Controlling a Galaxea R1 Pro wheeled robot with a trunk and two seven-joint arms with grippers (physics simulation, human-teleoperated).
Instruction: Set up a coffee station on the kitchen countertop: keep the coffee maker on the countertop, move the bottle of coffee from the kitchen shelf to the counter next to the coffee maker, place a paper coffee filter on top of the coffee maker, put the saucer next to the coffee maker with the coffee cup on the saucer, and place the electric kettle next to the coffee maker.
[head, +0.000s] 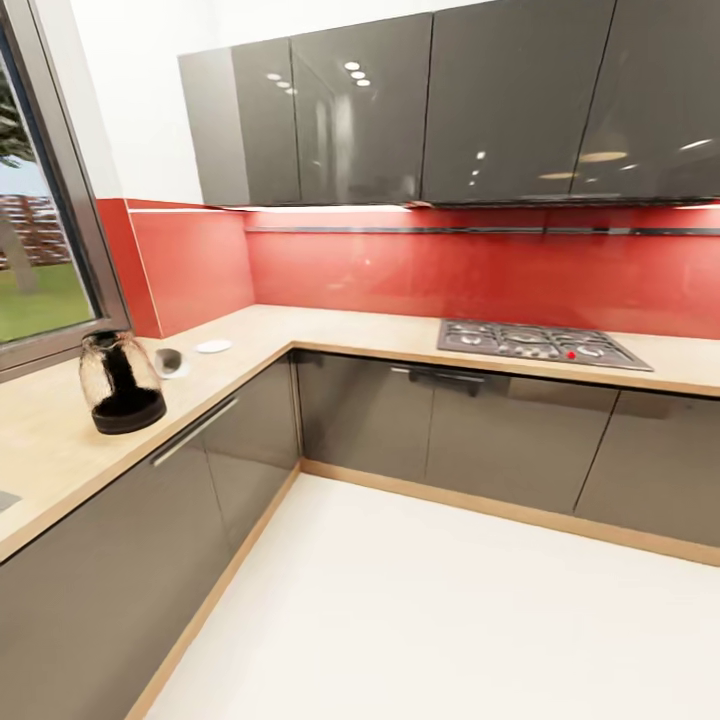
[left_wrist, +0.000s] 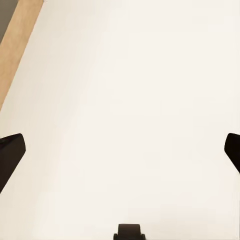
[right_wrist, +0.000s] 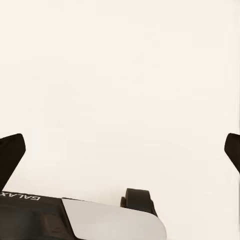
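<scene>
Head view, electric kettle (head: 121, 383) on kitchen countertop (head: 330, 333) (upright), both jaws wide, empty.

You face the kitchen countertop (head: 330, 335), a light wood-grain worktop bending through a corner above dark grey cabinet fronts. On its left run stands the electric kettle (head: 121, 382), a rounded, translucent dark-glass jug, upright on its black base. Just beyond the kettle, toward the corner, the coffee cup (head: 170, 362) lies tipped on its side, small and white with its dark opening showing. The saucer (head: 213, 347), a small round white plate, rests flat near the cup, farther from the kettle.
</scene>
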